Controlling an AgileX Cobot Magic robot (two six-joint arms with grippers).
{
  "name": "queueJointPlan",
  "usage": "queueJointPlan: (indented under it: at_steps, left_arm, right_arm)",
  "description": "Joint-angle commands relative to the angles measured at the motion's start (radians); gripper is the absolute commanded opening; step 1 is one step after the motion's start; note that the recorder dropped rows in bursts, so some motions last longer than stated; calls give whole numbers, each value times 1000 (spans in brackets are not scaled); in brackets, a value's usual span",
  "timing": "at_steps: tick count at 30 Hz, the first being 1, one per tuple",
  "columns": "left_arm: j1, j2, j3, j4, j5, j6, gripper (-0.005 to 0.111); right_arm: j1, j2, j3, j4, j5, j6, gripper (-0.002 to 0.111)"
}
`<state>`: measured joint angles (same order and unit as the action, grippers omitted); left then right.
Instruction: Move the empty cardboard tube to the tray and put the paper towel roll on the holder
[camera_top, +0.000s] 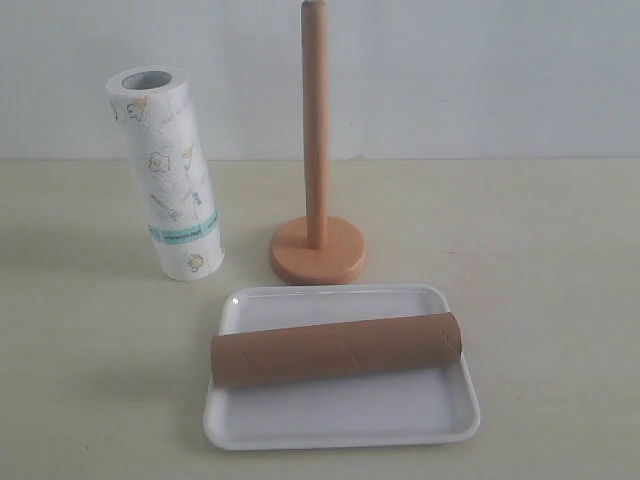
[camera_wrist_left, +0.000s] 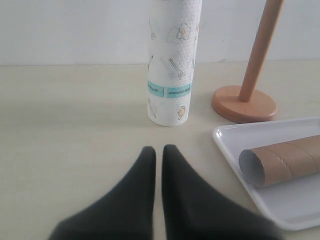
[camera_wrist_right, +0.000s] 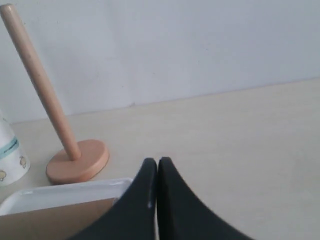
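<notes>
The empty cardboard tube (camera_top: 335, 350) lies across the white tray (camera_top: 340, 425), slightly slanted; its hollow end (camera_wrist_left: 256, 170) faces the left wrist camera. The paper towel roll (camera_top: 167, 172) stands upright, leaning a little, on the table to the left of the holder (camera_top: 317, 245), whose rod is bare. My left gripper (camera_wrist_left: 158, 149) is shut and empty, well above the table short of the paper towel roll (camera_wrist_left: 172, 65). With its jaws shut on nothing, my right gripper (camera_wrist_right: 157, 161) hovers by the tray's corner (camera_wrist_right: 65, 194), the holder (camera_wrist_right: 75, 160) beyond. Neither gripper shows in the exterior view.
A pale wall rises behind the beige table (camera_top: 540, 250). The tray sits near the table's front edge.
</notes>
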<state>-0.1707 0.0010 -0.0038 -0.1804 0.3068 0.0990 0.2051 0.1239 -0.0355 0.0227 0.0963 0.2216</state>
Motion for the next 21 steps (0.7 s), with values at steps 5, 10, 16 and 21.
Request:
queueJointPlan:
  at_steps: [5, 10, 16, 21]
  left_arm:
    - [0, -1, 4, -7, -4, 4, 4]
    - [0, -1, 4, -7, -4, 4, 4]
    - [0, -1, 4, -7, -4, 4, 4]
    - [0, -1, 4, -7, -4, 4, 4]
  right_arm:
    - [-71, -124, 35, -2, -3, 4, 0]
    - [-143, -124, 35, -11, 48, -27, 0]
    - [-147, -124, 35, -13, 206, -134, 0]
    - [-147, -124, 35, -13, 246, -153, 0]
